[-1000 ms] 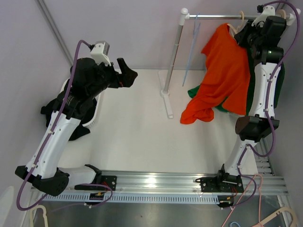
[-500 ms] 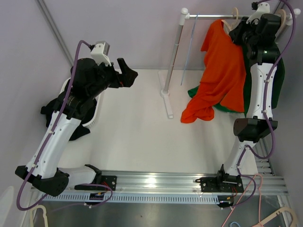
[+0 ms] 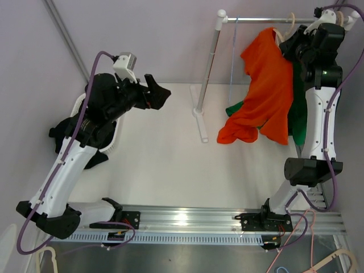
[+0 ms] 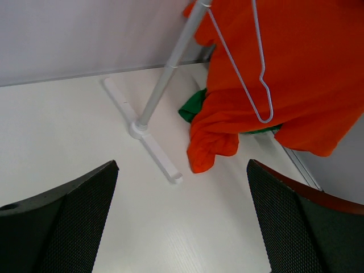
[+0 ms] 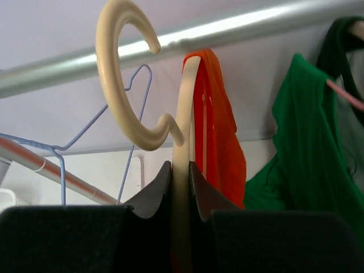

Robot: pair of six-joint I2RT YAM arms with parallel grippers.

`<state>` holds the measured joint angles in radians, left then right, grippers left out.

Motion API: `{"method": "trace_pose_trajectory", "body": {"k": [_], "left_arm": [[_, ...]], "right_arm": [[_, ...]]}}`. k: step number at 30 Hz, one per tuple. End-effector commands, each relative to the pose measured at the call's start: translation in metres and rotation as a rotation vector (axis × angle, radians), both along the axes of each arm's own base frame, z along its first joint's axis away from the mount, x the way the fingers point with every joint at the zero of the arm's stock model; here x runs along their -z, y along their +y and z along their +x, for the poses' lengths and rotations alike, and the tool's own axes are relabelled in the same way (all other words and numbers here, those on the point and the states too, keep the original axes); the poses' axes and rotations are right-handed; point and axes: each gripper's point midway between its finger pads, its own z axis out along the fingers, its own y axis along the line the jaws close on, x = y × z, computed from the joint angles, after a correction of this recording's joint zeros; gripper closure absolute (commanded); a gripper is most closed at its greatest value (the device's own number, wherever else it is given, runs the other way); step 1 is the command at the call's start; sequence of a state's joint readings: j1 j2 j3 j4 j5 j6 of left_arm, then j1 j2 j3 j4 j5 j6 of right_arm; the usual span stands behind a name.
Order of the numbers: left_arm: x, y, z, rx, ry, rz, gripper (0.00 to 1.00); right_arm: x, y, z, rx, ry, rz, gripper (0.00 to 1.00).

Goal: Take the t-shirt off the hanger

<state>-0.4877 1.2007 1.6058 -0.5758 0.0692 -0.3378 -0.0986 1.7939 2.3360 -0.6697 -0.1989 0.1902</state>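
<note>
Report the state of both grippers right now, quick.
Left gripper: open, holding nothing.
Right gripper: shut on the cream hanger carrying the orange t-shirt.

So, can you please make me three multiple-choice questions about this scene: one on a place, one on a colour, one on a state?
1. The empty wire hanger hangs: A on the rail, beside the shirt; B flat on the table; C on the pole's foot.
2. The hanger in the right gripper is: A green; B black; C cream.
3. The left gripper is: A shut on the shirt; B open, empty; C shut on the pole.

1 A: it hangs down from the rail.
2 C: the wrist view shows its cream hook.
3 B: its fingers stand wide apart, with nothing between.
</note>
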Motion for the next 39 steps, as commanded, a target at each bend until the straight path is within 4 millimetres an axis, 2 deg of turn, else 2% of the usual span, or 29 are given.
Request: {"method": "trace_pose_trajectory", "body": {"k": [1,3,4,5,6,9,10,11,12,13,15,16,17,18,19,20,21,22,23,25,29,31,32,33,34,35,36,37,39], "left_arm": [[-0.018,-0.036,-0.023,0.209,-0.091,-0.051,0.01],[-0.021,-0.058,-0.037,0.304,-0.131,-0.033,0.01],[-0.018,-0.066,-0.041,0.323,-0.126,-0.031,0.00],[-0.018,-0.072,-0.045,0.342,-0.153,-0.004,0.00],[-0.018,-0.085,-0.057,0.385,-0.165,0.006,0.00],[-0.019,-0.099,-0.068,0.412,-0.218,0.033,0.00],[-0.013,-0.111,-0.084,0.469,-0.225,0.034,0.00],[-0.020,-0.118,-0.091,0.496,-0.275,0.020,0.01],[-0.021,-0.128,-0.107,0.548,-0.298,0.008,0.01],[-0.007,-0.135,-0.114,0.582,-0.295,0.018,0.00],[-0.009,-0.147,-0.129,0.641,-0.349,0.007,0.00],[0.002,-0.159,-0.142,0.692,-0.353,0.030,0.00],[0.005,-0.164,-0.148,0.713,-0.362,0.039,0.00],[0.009,-0.173,-0.161,0.750,-0.376,0.040,0.00],[0.011,-0.177,-0.164,0.758,-0.401,0.053,0.00],[0.029,-0.184,-0.167,0.773,-0.387,0.075,0.00],[0.023,-0.191,-0.179,0.798,-0.418,0.041,0.01],[0.024,-0.195,-0.182,0.807,-0.459,0.053,0.01],[0.040,-0.200,-0.182,0.802,-0.443,0.076,0.00],[0.032,-0.211,-0.193,0.814,-0.483,0.032,0.01],[0.034,-0.233,-0.213,0.860,-0.511,-0.008,0.01],[0.041,-0.245,-0.219,0.849,-0.527,0.000,0.01],[0.035,-0.249,-0.221,0.839,-0.556,-0.029,0.01],[0.048,-0.257,-0.224,0.850,-0.554,-0.019,0.00],[0.051,-0.261,-0.223,0.837,-0.571,-0.021,0.00],[0.037,-0.264,-0.223,0.810,-0.618,-0.076,0.00],[0.040,-0.267,-0.222,0.798,-0.627,-0.085,0.01],[0.060,-0.275,-0.218,0.790,-0.602,-0.070,0.01],[0.067,-0.282,-0.209,0.743,-0.594,-0.078,0.00]], "right_arm": [[-0.026,-0.007,-0.039,0.112,-0.059,0.099,1.00],[-0.027,0.000,-0.060,0.107,-0.074,0.146,1.00],[-0.030,0.000,-0.059,0.110,-0.087,0.146,1.00],[-0.030,0.001,-0.072,0.125,-0.095,0.161,1.00],[-0.031,0.002,-0.080,0.132,-0.097,0.165,1.00],[-0.032,0.002,-0.104,0.158,-0.088,0.179,1.00],[-0.032,0.003,-0.110,0.159,-0.086,0.185,1.00],[-0.037,0.004,-0.122,0.161,-0.098,0.192,1.00],[-0.025,0.006,-0.124,0.166,-0.070,0.212,1.00],[-0.023,0.006,-0.129,0.175,-0.067,0.231,1.00],[-0.014,0.000,-0.141,0.272,-0.056,0.307,1.00],[-0.011,0.000,-0.144,0.289,-0.055,0.323,1.00],[-0.010,0.010,-0.147,0.275,-0.051,0.330,1.00],[-0.011,0.013,-0.151,0.272,-0.054,0.334,1.00],[-0.009,0.016,-0.152,0.279,-0.050,0.346,1.00],[-0.009,0.020,-0.154,0.268,-0.046,0.343,1.00],[-0.008,0.031,-0.156,0.236,-0.039,0.338,1.00],[-0.009,0.033,-0.158,0.235,-0.039,0.342,1.00],[-0.009,0.036,-0.160,0.225,-0.041,0.341,1.00],[-0.005,0.042,-0.160,0.211,-0.027,0.347,1.00],[-0.001,0.049,-0.163,0.188,-0.024,0.378,1.00],[0.000,0.051,-0.164,0.176,-0.030,0.399,1.00],[0.001,0.052,-0.167,0.176,-0.036,0.426,1.00],[0.002,0.052,-0.169,0.175,-0.038,0.439,1.00],[0.003,0.055,-0.171,0.164,-0.039,0.453,1.00],[-0.001,0.056,-0.174,0.149,-0.057,0.468,1.00],[0.002,0.058,-0.175,0.146,-0.048,0.487,1.00],[0.002,0.060,-0.176,0.136,-0.045,0.492,1.00],[-0.003,0.063,-0.180,0.119,-0.054,0.494,1.00]]}}
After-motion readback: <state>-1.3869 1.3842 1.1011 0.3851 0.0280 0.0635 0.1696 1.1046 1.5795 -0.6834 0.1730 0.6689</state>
